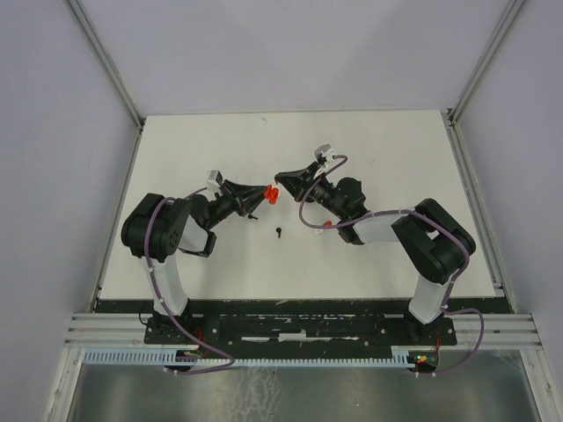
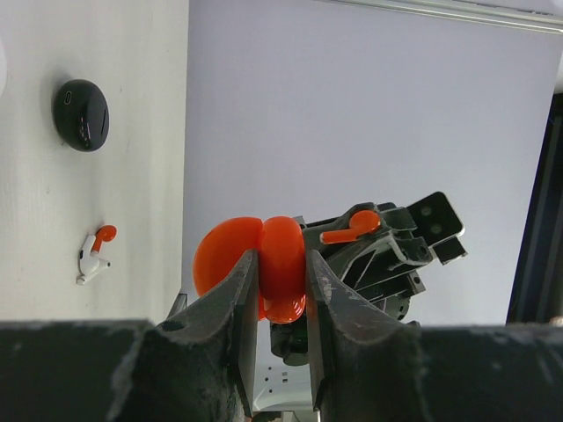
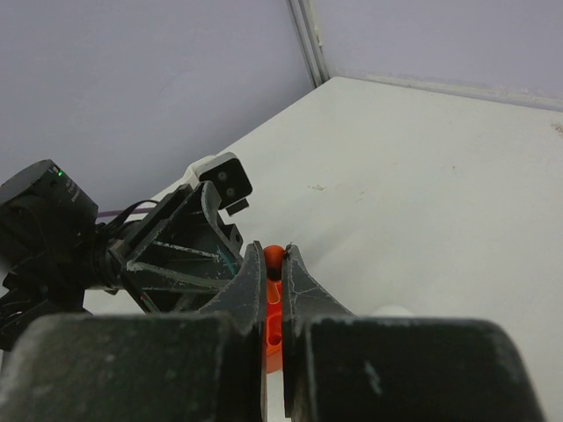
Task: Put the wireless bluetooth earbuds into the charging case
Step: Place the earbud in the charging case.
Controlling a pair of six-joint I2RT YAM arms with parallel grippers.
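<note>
Right gripper (image 3: 274,255) pinches an orange earbud (image 2: 352,227); left gripper (image 2: 281,264) clamps the orange charging case (image 2: 220,259). Square the earbud to the case before pressing gently.

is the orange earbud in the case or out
Out: the orange earbud is pinched by the right gripper, beside the orange case.

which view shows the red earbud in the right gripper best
Left wrist: the red earbud shows side on, stem and bud clear. Right wrist shows an orange sliver between its fingers; top external a red speck.
</note>
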